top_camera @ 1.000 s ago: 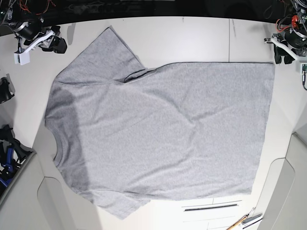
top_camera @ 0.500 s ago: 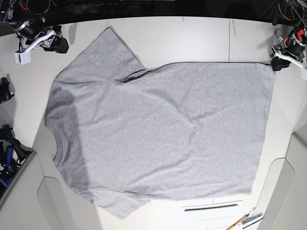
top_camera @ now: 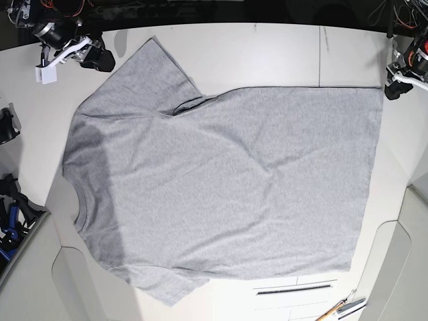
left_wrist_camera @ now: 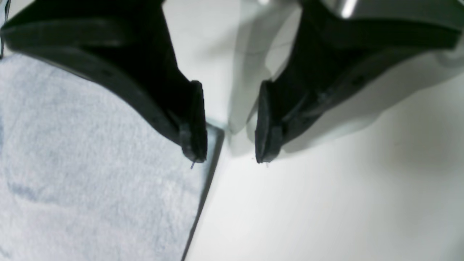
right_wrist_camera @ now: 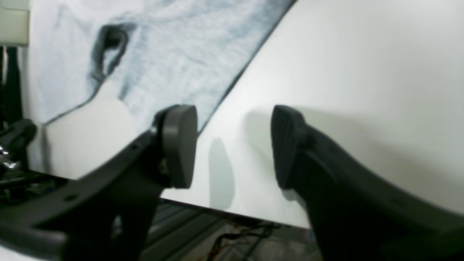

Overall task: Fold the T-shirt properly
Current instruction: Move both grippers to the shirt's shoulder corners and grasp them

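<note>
The light grey T-shirt lies spread flat on the white table, plain side up, collar at the left and hem at the right. My left gripper is open right at the hem's far right corner. In the left wrist view the gripper straddles that corner of the T-shirt, with one fingertip over the cloth. My right gripper is open beside the far sleeve. In the right wrist view the gripper hangs over bare table next to the edge of the T-shirt.
A pencil and metal tool lie at the near right edge. A dark slot runs along the table front. Black fixtures stand off the left edge. Cables and hardware sit behind both arms.
My right gripper has moved right, toward the far sleeve. My left gripper has shifted down to the hem's far corner. The T-shirt has not moved.
</note>
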Action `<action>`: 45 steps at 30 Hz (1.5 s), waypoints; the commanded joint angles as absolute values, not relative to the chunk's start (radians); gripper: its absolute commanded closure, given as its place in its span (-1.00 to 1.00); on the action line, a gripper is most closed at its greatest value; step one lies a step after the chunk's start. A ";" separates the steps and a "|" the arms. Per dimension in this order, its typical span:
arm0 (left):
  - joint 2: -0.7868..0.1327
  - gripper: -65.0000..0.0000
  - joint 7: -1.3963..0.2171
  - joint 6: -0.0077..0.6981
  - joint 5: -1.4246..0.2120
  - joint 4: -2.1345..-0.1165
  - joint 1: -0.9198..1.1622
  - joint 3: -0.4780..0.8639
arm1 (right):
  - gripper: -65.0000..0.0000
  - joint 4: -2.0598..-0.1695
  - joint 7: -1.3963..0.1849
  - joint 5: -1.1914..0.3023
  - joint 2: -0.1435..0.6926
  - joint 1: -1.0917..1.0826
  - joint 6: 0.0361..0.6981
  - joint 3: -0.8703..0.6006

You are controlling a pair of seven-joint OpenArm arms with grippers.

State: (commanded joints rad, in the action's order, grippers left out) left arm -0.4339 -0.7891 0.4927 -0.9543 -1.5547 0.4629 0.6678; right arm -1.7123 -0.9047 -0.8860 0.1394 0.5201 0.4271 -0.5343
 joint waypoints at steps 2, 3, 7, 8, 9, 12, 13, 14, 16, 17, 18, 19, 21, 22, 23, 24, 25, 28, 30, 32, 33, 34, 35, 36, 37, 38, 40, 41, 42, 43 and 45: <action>-0.432 0.21 -0.797 0.495 -0.954 -1.554 0.463 0.668 | -0.02 -1.712 -0.906 -0.896 0.131 0.511 0.428 -0.532; -0.432 0.21 -0.802 0.495 -0.954 -1.554 0.463 0.668 | -0.02 -1.711 -0.905 -0.898 0.130 0.502 0.428 -0.529; -0.432 0.21 -0.824 0.495 -0.971 -1.554 0.464 0.668 | -0.02 -1.710 -0.907 -0.897 0.130 0.470 0.434 -0.503; -0.432 0.21 -0.831 0.496 -0.982 -1.554 0.463 0.668 | -0.02 -1.709 -0.907 -0.898 0.130 0.465 0.434 -0.496; -0.432 0.21 -0.836 0.499 -0.985 -1.554 0.463 0.668 | -0.02 -1.709 -0.907 -0.897 0.129 0.463 0.434 -0.488; -0.432 0.21 -0.837 0.506 -0.975 -1.554 0.464 0.667 | -0.02 -1.709 -0.907 -0.894 0.129 0.463 0.434 -0.482; -0.432 0.20 -0.839 0.506 -0.972 -1.554 0.464 0.667 | -0.02 -1.709 -0.907 -0.894 0.129 0.463 0.434 -0.482; -0.432 0.20 -0.841 0.506 -0.973 -1.550 0.464 0.667 | -0.02 -1.709 -0.907 -0.894 0.128 0.463 0.434 -0.482; -0.432 0.20 -0.845 0.506 -0.985 -1.533 0.464 0.666 | -0.02 -1.709 -0.906 -0.894 0.116 0.463 0.434 -0.482; -0.432 0.20 -0.851 0.507 -0.997 -1.520 0.464 0.665 | -0.02 -1.708 -0.905 -0.894 0.104 0.463 0.434 -0.481; -0.433 0.20 -0.850 0.511 -0.998 -1.510 0.463 0.661 | -0.02 -1.708 -0.905 -0.894 0.093 0.462 0.434 -0.481; -0.432 0.20 -0.850 0.513 -1.000 -1.502 0.463 0.660 | -0.02 -1.706 -0.905 -0.894 0.084 0.462 0.434 -0.479; -0.432 0.20 -0.852 0.528 -1.028 -1.494 0.463 0.658 | -0.02 -1.695 -0.905 -0.894 0.075 0.457 0.434 -0.475; -0.432 0.21 -0.857 0.533 -1.030 -1.494 0.463 0.657 | -0.02 -1.692 -0.902 -0.894 0.072 0.456 0.434 -0.475; -0.433 0.21 -0.857 0.536 -1.031 -1.493 0.463 0.653 | -0.02 -1.691 -0.901 -0.893 0.070 0.455 0.434 -0.475; -0.432 0.21 -0.857 0.535 -1.032 -1.493 0.463 0.650 | -0.02 -1.691 -0.899 -0.895 0.069 0.454 0.434 -0.475; -0.432 0.21 -0.856 0.535 -1.032 -1.493 0.463 0.641 | -0.02 -1.691 -0.893 -0.895 0.069 0.454 0.434 -0.470; -0.432 0.21 -0.836 0.535 -1.028 -1.493 0.463 0.605 | -0.02 -1.691 -0.890 -0.894 0.068 0.454 0.435 -0.439; -0.432 0.21 -0.828 0.536 -1.026 -1.493 0.454 0.594 | -0.02 -1.691 -0.890 -0.889 0.068 0.454 0.435 -0.413; -0.432 0.21 -0.827 0.535 -1.016 -1.493 0.446 0.594 | -0.01 -1.691 -0.881 -0.870 0.068 0.455 0.434 -0.393; -0.432 0.21 -0.826 0.535 -1.016 -1.493 0.442 0.594 | -0.01 -1.691 -0.878 -0.867 0.068 0.455 0.434 -0.387; -0.430 0.21 -0.827 0.536 -1.016 -1.493 0.440 0.594 | -0.01 -1.691 -0.878 -0.867 0.068 0.454 0.434 -0.386; -0.430 0.21 -0.827 0.535 -1.016 -1.493 0.440 0.594 | -0.01 -1.691 -0.873 -0.868 0.068 0.454 0.434 -0.386; -0.429 0.21 -0.827 0.536 -1.016 -1.493 0.440 0.594 | -0.01 -1.691 -0.871 -0.868 0.068 0.454 0.434 -0.386; -0.429 0.21 -0.827 0.535 -1.016 -1.493 0.440 0.594 | -0.01 -1.691 -0.871 -0.868 0.068 0.454 0.434 -0.386; -0.429 0.21 -0.827 0.535 -1.016 -1.493 0.440 0.594 | -0.01 -1.691 -0.871 -0.867 0.068 0.455 0.434 -0.386; -0.429 0.21 -0.827 0.535 -1.016 -1.493 0.440 0.594 | -0.01 -1.691 -0.871 -0.842 0.068 0.455 0.434 -0.386; -0.429 0.22 -0.827 0.535 -1.016 -1.493 0.440 0.594 | -0.01 -1.691 -0.866 -0.821 0.068 0.455 0.434 -0.386; -0.429 0.22 -0.827 0.535 -1.016 -1.493 0.440 0.594 | -0.01 -1.691 -0.859 -0.803 0.068 0.454 0.434 -0.386; -0.429 0.22 -0.826 0.535 -1.016 -1.493 0.440 0.594 | -0.01 -1.691 -0.846 -0.791 0.068 0.455 0.435 -0.386; -0.430 0.22 -0.811 0.535 -1.015 -1.493 0.440 0.594 | -0.01 -1.691 -0.829 -0.784 0.069 0.454 0.448 -0.386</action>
State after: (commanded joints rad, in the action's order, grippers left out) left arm -0.4297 -0.8108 0.5354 -1.0149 -1.4929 0.4400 0.5938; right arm -1.6909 -0.8288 -0.7837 0.0689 0.4541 0.4480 -0.3859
